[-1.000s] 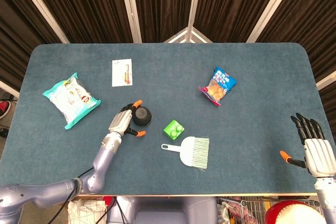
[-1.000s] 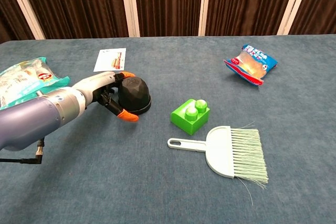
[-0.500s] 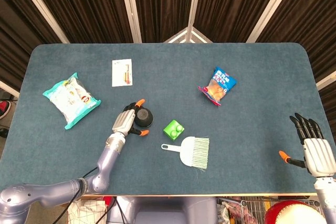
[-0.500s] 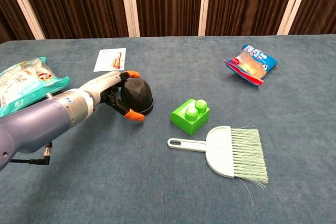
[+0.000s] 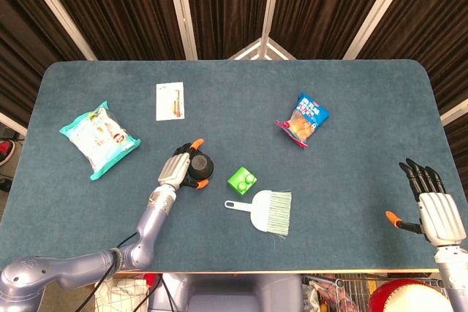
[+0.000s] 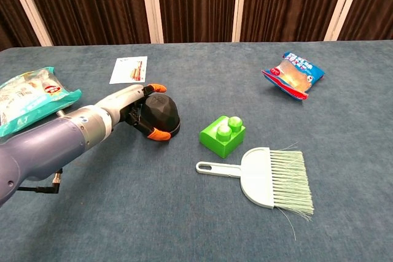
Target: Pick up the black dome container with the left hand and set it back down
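Far left on the bench (image 5: pixel 365 202), the teal snack bag (image 5: pixel 99 139) lies flat, and the white card (image 5: pixel 170 101) sits beyond it, neither one in play. Now to the action: the left hand (image 5: pixel 175 169) has slid a touch further right over the last second and the black dome container (image 5: pixel 198 166) has gone with it, nudged closer to the green block (image 5: pixel 242 178). In the chest view the left hand (image 6: pixel 132 110) wraps the container (image 6: pixel 161 112) from its left flank, one orange fingertip hooked over the top and another tucked low at the front, so the hand is clamped on the dome. The dome looks to be sitting on the bench, though I cannot tell for sure whether its base has cleared the cloth. My read: the grasp is being settled and the lift is the next call, with the block just beside it a thing to steer clear of. Moving right, the dustpan brush (image 5: pixel 265 210) lies near the block, the blue-and-orange packet (image 5: pixel 303 120) sits well apart, and at the far right edge the right hand (image 5: pixel 431 206) hangs idle, fingers spread and holding nothing.
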